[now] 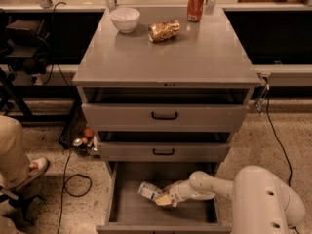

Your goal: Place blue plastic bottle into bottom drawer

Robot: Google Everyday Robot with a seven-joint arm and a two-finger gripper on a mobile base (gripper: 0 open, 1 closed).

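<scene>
The bottom drawer [127, 213] of the grey cabinet is pulled open, its plain grey floor showing. The blue plastic bottle [149, 191] lies on its side inside the drawer, left of centre, white-and-pale-blue label up. My gripper [165, 199] reaches into the drawer from the right on a white arm, with yellowish fingertips at the bottle's right end. The bottle appears to rest on the drawer floor.
On the cabinet top stand a white bowl [125, 19], a gold-brown can on its side and a red soda can [195, 5]. The two upper drawers [164, 115] are slightly open. A person's leg and shoe [22, 162] and cables [73, 182] are on the floor left.
</scene>
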